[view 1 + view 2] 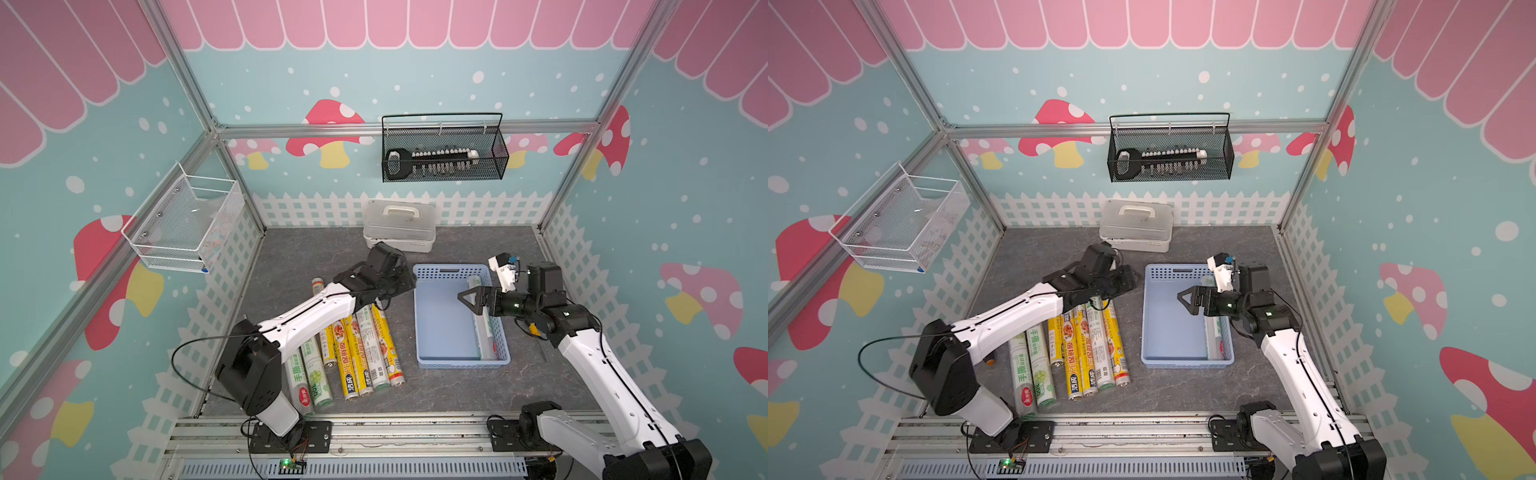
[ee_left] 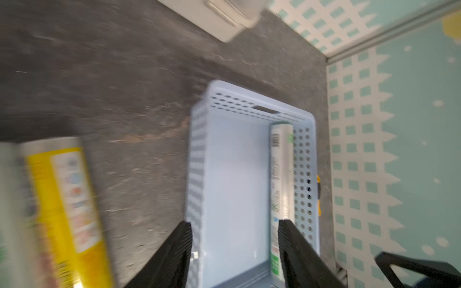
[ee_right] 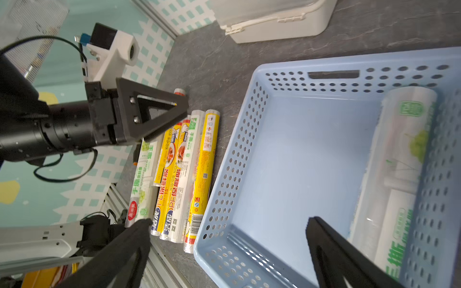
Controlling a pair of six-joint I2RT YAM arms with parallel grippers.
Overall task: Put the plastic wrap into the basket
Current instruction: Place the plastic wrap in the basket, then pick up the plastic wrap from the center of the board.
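Overhead, the left arm (image 1: 307, 311) hides the far ends of the loose rolls (image 1: 365, 357) and its own jaws; its blurred wrist view shows the left gripper (image 2: 234, 223) parted, empty. The right gripper (image 3: 228, 220) gapes empty above the basket (image 1: 451, 270); one white-green roll (image 2: 280, 169) lies inside.

Several plastic wrap rolls (image 1: 353, 353), yellow and white-green, lie side by side at lower centre in a top view. One white-green roll (image 1: 484, 332) lies inside the light-blue basket (image 1: 444, 324), along its right wall.
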